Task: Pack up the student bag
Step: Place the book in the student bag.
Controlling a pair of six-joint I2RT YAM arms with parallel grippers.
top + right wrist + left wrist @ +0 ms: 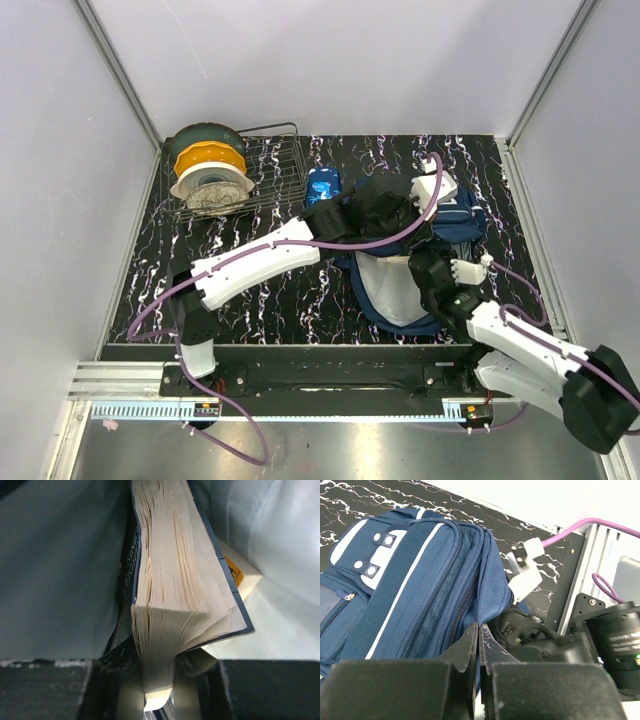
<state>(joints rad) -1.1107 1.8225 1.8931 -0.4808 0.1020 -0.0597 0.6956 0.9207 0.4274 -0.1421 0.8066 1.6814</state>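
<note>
Deep inside student bag (420, 590), right gripper (159, 692) tight on book (175, 580); left gripper (478, 647) closed alongside.

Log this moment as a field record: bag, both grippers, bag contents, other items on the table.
bag: navy student bag lying on the table, main compartment open, grey lining showing
left gripper: shut at the bag's edge; whether it pinches fabric cannot be told
right gripper: inside the bag, shut on a thick book
also inside: pale item with a yellow mark, behind the book
elsewhere: glossy blue pencil case left of the bag; wire rack holding plates and bowls
</note>
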